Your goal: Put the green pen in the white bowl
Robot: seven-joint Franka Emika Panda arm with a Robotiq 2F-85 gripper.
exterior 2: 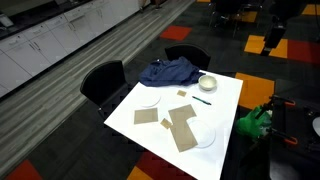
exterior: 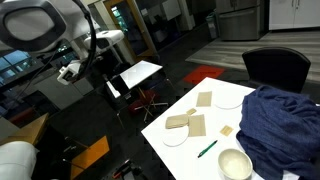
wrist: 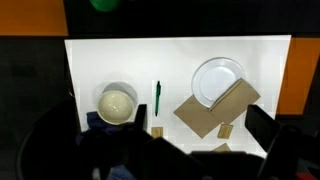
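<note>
The green pen (wrist: pixel 157 97) lies flat on the white table (wrist: pixel 180 55), just beside the white bowl (wrist: pixel 117 103), apart from it. Both exterior views show the pen (exterior: pixel 207 148) (exterior 2: pixel 201 99) and the empty, upright bowl (exterior: pixel 235 163) (exterior 2: pixel 208 83). My gripper (wrist: pixel 200 125) is open and empty. It hangs high above the table, with its dark fingers framing the cardboard in the wrist view. In an exterior view the arm and gripper (exterior: pixel 75 70) are well off the table's side.
A crumpled blue cloth (exterior: pixel 285 120) (exterior 2: pixel 168 71) lies next to the bowl. Two flat white plates (exterior: pixel 229 98) (exterior: pixel 175 135) and brown cardboard pieces (wrist: pixel 215 108) lie on the table. Black chairs (exterior 2: pixel 105 80) stand round it. A green object (exterior 2: pixel 255 120) sits beside the table.
</note>
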